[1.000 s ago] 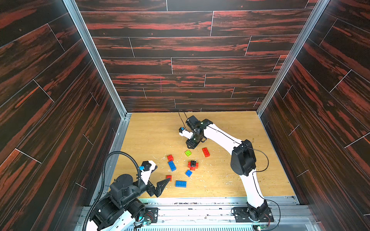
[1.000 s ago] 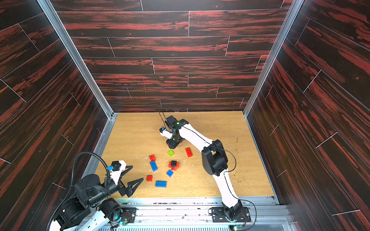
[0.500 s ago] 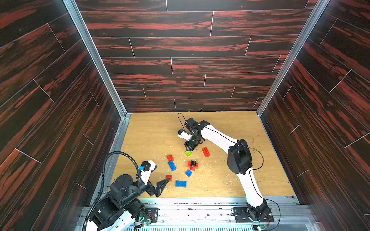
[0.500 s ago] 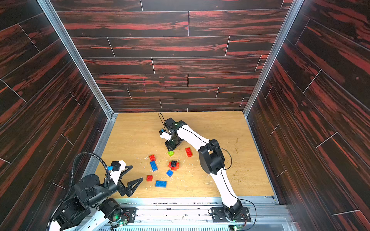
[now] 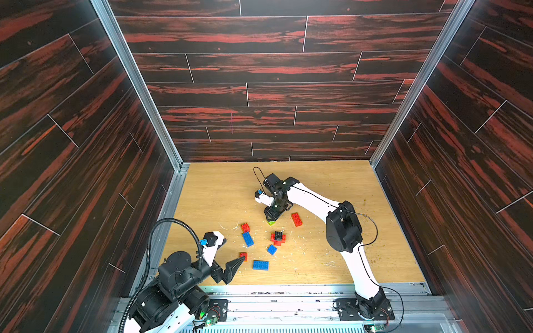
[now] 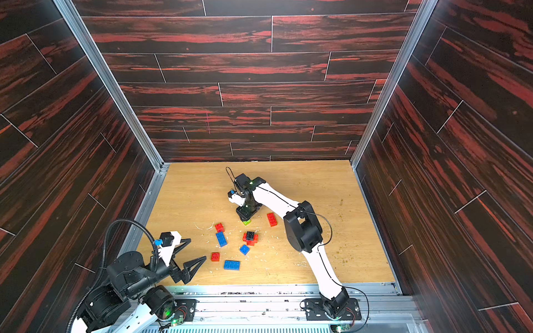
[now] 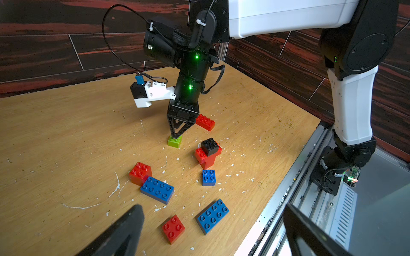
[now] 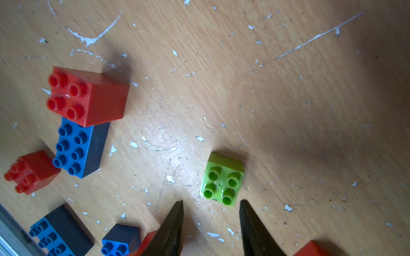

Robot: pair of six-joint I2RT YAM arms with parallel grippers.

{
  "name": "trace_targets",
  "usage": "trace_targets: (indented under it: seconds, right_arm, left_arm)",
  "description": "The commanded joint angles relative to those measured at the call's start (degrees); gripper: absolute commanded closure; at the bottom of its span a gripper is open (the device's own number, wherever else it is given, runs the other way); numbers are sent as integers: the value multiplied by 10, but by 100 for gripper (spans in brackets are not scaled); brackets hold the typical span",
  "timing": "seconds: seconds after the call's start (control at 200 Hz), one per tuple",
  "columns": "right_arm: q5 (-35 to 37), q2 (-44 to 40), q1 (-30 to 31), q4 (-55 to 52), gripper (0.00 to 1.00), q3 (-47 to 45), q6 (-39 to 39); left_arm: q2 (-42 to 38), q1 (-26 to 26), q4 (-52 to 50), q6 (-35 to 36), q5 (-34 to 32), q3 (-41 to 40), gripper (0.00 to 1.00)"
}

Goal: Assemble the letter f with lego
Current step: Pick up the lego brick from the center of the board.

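A small lime green brick (image 8: 221, 179) sits studs-up and alone on the wooden table (image 5: 331, 184), directly beneath the tips of the right gripper (image 7: 178, 135). Over the last second the right arm lowered a little with only a slight sideways shift, so the gripper now points straight down at this brick. A pickup looks about to begin, and a red and black stack is already built. The fingers stand a little apart with nothing between them. The arm reaches out from the front rail, elbow raised and wrist bent downward. A red and black stack (image 7: 208, 150) and a red oblong brick (image 7: 205, 122) lie near the gripper's sides. The left gripper (image 6: 198, 249) has not moved, spread wide and empty, well apart.
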Motion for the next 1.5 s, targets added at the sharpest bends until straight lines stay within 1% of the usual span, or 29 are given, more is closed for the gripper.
trace_targets:
  seconds: [0.0,0.256,0.877,0.942,1.052,1.157,1.213,1.293,1.498]
  right_arm:
    - [5,28,3,-2,56,-6,10]
    - [14,36,2,3,56,-5,13]
    - [9,57,4,-5,56,11,14]
    - [9,60,4,-6,61,15,14]
    - [10,62,4,-11,77,22,13]
    - [12,62,4,-15,85,27,11]
    - [13,60,4,-17,87,27,7]
    - [14,52,4,-21,89,27,-3]
    - [3,17,4,-41,88,19,-53]
  left_arm:
    - [-4,-2,1,-1,-4,-2,0]
    - [-4,-2,1,-1,-4,-1,0]
    - [-4,-2,1,-1,-4,-2,0]
    - [-5,-2,1,-1,-5,-2,0]
    - [-4,-2,1,-1,-4,-1,0]
    - [-6,-2,1,-1,-4,-1,0]
    - [-5,-2,1,-1,-5,-1,0]
    - [-5,-2,1,-1,-5,-1,0]
    - [-5,-2,1,-2,-5,-1,0]
